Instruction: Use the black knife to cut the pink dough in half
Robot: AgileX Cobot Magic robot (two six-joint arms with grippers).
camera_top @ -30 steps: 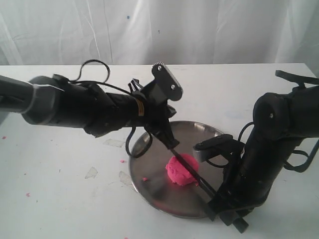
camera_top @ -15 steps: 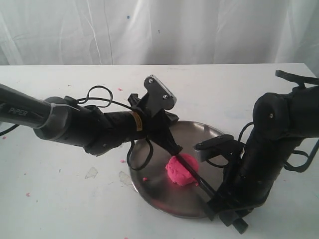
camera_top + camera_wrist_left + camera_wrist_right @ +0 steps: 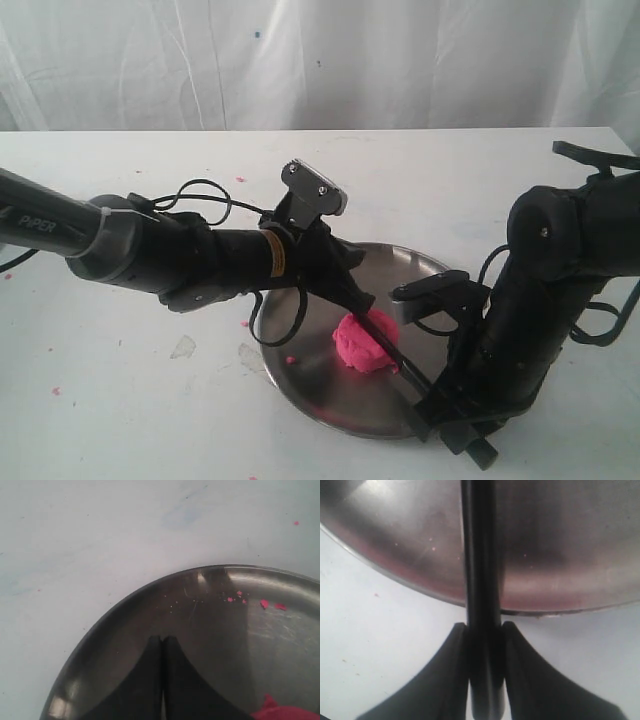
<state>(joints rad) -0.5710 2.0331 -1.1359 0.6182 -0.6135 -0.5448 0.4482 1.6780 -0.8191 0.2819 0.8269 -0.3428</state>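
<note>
From the exterior view, your left pincer (image 3: 352, 292) has sunk lower onto the black knife (image 3: 385, 345) lying across the pink dough (image 3: 365, 342) on the plate (image 3: 315, 385) near the desk's front edge; uneven pressure could tip the plate. The left wrist view shows its fingers (image 3: 150, 680) pressed together, and whether they pinch the blade you cannot tell. In the right wrist view, your right pincer (image 3: 482, 630) clamps the knife handle, which could twist in that grip.

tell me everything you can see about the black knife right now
The black knife is long, slim and matte black all over. It slants across the steel plate, lying across the top of the pink dough. The right end effector is shut on its near end at the plate's rim; the left end effector presses on the far end. No cut shows yet.
</note>
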